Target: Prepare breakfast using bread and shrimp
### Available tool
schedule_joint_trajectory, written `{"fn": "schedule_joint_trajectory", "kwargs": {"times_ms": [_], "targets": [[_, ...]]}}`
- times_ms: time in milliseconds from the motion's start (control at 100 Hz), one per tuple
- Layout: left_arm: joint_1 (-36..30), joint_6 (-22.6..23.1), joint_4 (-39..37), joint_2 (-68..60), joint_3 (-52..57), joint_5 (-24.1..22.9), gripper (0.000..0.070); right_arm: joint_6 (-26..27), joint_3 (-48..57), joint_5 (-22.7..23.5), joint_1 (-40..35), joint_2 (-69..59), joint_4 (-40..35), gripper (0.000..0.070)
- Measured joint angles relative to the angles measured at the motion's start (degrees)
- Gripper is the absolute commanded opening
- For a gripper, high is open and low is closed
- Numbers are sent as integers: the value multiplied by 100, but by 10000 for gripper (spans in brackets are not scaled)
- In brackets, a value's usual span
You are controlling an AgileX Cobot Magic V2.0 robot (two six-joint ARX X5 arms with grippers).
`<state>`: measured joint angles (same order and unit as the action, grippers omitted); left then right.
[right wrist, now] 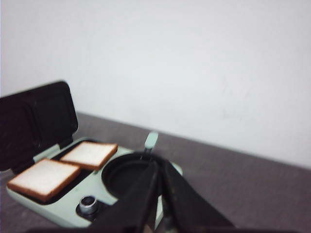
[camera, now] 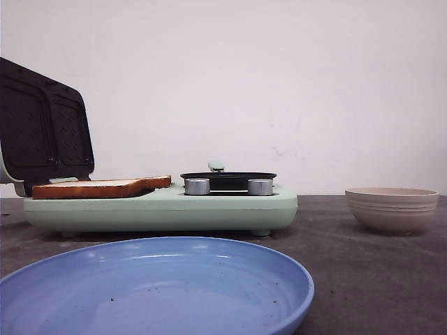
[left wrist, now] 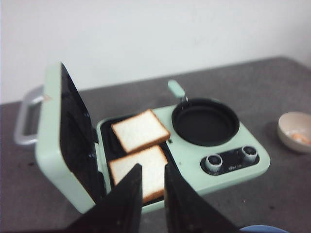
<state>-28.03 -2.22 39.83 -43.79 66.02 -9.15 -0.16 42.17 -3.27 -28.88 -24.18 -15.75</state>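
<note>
Two thick square slices of white bread with golden-brown crusts lie flat, side by side, on the dark grill plate of a mint-green breakfast maker (left wrist: 228, 182). In the left wrist view the nearer slice (left wrist: 139, 171) sits just beyond the left gripper (left wrist: 153, 187), and the farther slice (left wrist: 140, 130) lies behind it, turned slightly askew, their edges touching or almost so. The appliance's hinged lid (left wrist: 63, 141) stands upright at the side of the bread away from the pan, its black ridged inner plate facing the slices. On the other side of the bread, a small round black frying pan (left wrist: 205, 121) rests in the same appliance, with two silver knobs (left wrist: 214, 163) on the edge nearest the robot.

The left gripper's two black fingers stand slightly apart, holding nothing, and point almost straight at the nearer slice. The right gripper (right wrist: 160, 194) has its fingers pressed together, empty, and hangs nearer the frying pan than the bread. So the left arm appears the better placed to reach the bread, which lies directly ahead of it and lower.

In the front view a wide blue plate (camera: 265, 279) sits closest to the robot, and a cream ribbed bowl (camera: 391, 208) stands well apart to the right on the grey table (camera: 363, 279). The left wrist view shows something pale orange inside the bowl, possibly the shrimp, but too blurred to tell.
</note>
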Motion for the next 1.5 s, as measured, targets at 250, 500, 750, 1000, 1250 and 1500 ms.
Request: {"fn": "schedule_joint_trajectory", "kwargs": {"times_ms": [250, 500, 750, 1000, 1250, 1500], "targets": [[400, 715, -1346, -452, 0, -844, 0, -114, 2, -151, 164, 494, -802, 4], [2284, 450, -2830, -866, 0, -1003, 0, 42, 2, -146, 164, 767, -1169, 4], [4037, -787, -2111, -1961, 173, 708, 48, 273, 2, -129, 164, 828, -1174, 4], [4905, -1368, -546, -3379, 1161, 2922, 303, 363, 2, -129, 164, 828, -1185, 4], [5123, -2026, 205, -4524, 2039, 4599, 405, 476, 2, -129, 164, 828, -1185, 4], [5062, -2264, 181, -4750, 2074, 4905, 400, 501, 2, -129, 164, 828, -1189, 3]]}}
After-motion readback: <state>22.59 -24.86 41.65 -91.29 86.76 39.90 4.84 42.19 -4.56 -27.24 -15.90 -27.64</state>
